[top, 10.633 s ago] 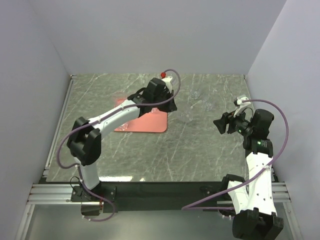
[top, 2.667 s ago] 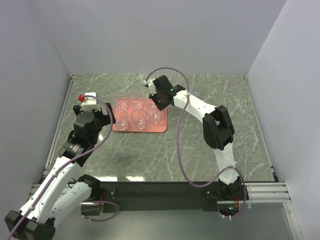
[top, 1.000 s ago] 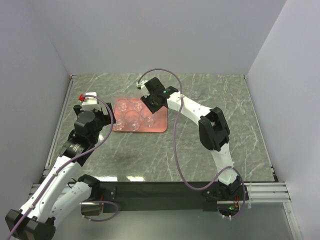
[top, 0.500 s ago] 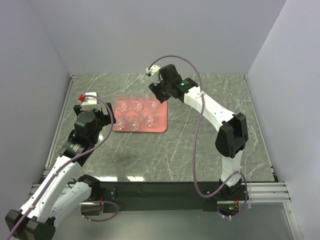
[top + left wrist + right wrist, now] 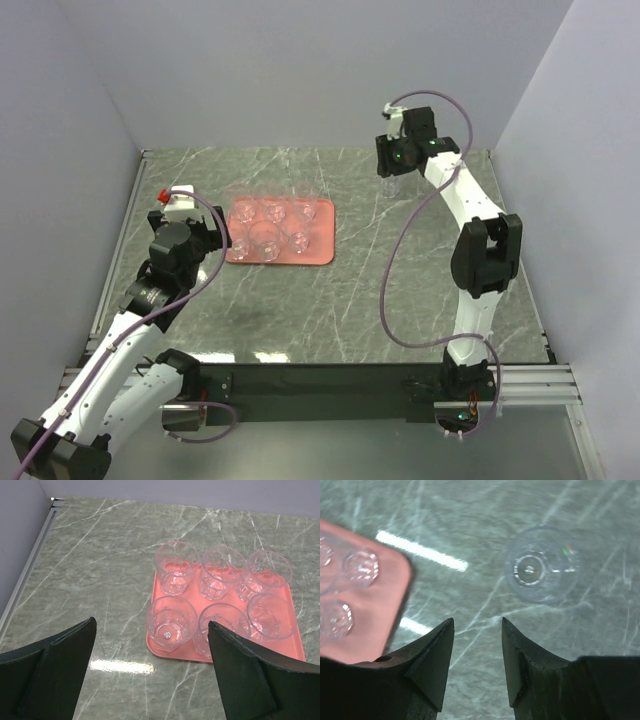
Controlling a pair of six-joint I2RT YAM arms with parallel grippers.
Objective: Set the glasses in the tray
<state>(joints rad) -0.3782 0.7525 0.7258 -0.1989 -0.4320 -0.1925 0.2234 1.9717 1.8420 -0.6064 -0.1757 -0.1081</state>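
The salmon-pink tray (image 5: 310,256) lies left of centre with several clear glasses (image 5: 265,235) standing upright in it. The left wrist view shows the tray (image 5: 184,653) and those glasses (image 5: 171,621) in two rows. One more glass (image 5: 392,187) stands alone on the table at the back right. My right gripper (image 5: 391,172) hovers over it, open and empty. In the right wrist view that glass (image 5: 542,565) sits ahead of the right gripper (image 5: 477,622), up and to the right, with the tray (image 5: 365,620) at the left edge. My left gripper (image 5: 222,238) is wide open just left of the tray, seen as (image 5: 151,625) from its wrist.
The table is grey-green marble with grey walls on three sides. A metal rail (image 5: 125,235) runs along its left edge, and the black base bar (image 5: 320,380) lies along the near edge.
My right arm has swung from over the tray to the back right, above the lone glass, jaws now empty and part open. The left arm has moved left and opened wide.
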